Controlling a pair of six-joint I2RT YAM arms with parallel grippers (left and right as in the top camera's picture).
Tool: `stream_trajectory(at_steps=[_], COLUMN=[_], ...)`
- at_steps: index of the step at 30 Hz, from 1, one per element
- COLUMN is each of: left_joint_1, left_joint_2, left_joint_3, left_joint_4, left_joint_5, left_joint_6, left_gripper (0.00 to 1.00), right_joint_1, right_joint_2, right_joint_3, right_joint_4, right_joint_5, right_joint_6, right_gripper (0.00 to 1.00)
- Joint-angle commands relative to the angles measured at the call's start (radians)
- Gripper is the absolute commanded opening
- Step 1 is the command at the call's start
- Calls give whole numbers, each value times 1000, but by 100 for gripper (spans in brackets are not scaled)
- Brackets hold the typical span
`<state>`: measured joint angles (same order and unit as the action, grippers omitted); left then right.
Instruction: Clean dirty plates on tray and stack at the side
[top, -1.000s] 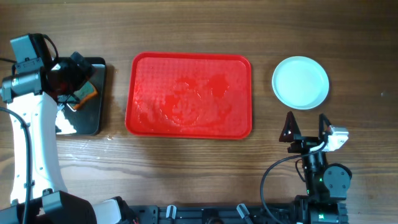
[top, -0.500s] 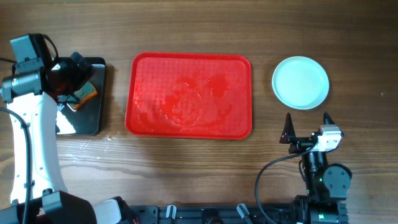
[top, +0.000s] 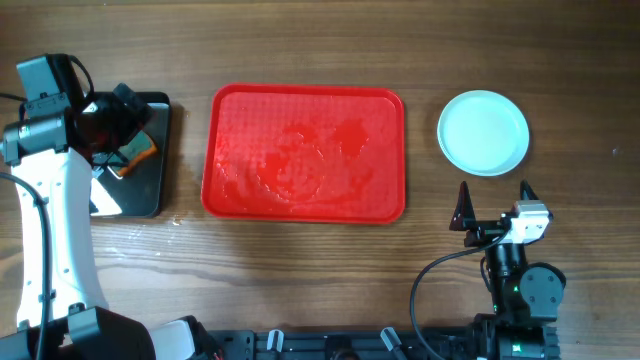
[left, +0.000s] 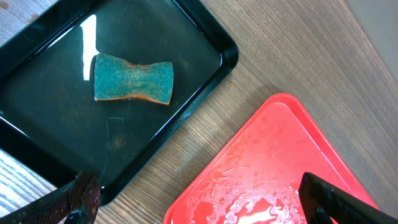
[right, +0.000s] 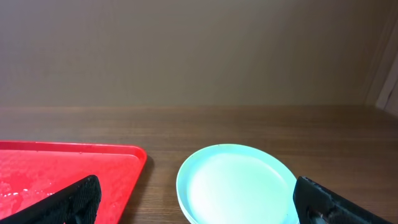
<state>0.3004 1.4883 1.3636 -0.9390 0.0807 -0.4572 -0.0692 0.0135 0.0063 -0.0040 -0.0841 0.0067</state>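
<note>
Plates: pale blue-white, showing as one round disc on the wooden table, to the right of the wet red tray and apart from it; number in the pile cannot be told. Right gripper: spread wide, holding nothing, near the plates. Left gripper: spread, empty, above the black tray where a sponge lies.

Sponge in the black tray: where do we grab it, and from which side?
Best bet: pinch the sponge across its narrowed waist, coming straight down from above. It lies flat in the black tray, clear of the rim, with both long sides free.
</note>
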Motion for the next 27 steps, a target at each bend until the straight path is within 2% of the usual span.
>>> stream_trajectory(at_steps=[1,9,13,16,18,20,25,27], left_joint_1=[5,5,5,3,-12,-32,-63,-63], left_joint_2=[-2,-2,-14,-59,-135,-227,-596,-718], left_joint_3=[5,3,3,-25,-125,-266,-796,-946], left_joint_4=[2,3,-2,-67,-50,37,473,594], left_joint_5=[8,3,-82,-63,-36,3,183,223], left_joint_6=[5,5,8,8,8,8,8,7], left_gripper=[100,100,100,100,100,100,100,100], right_joint_1=[-1,-1,-1,-1,-1,-1,-1,-1], right_joint_2=[-10,-10,-10,-10,-10,-10,-10,-10], right_joint_3=[-1,-1,-1,-1,-1,-1,-1,-1], right_joint_4=[4,4,4,4,4,4,4,4], right_joint_5=[17,17,17,17,17,17,17,17], right_joint_6=[19,19,19,19,19,19,19,19], right_gripper=[100,100,100,100,100,100,100,100])
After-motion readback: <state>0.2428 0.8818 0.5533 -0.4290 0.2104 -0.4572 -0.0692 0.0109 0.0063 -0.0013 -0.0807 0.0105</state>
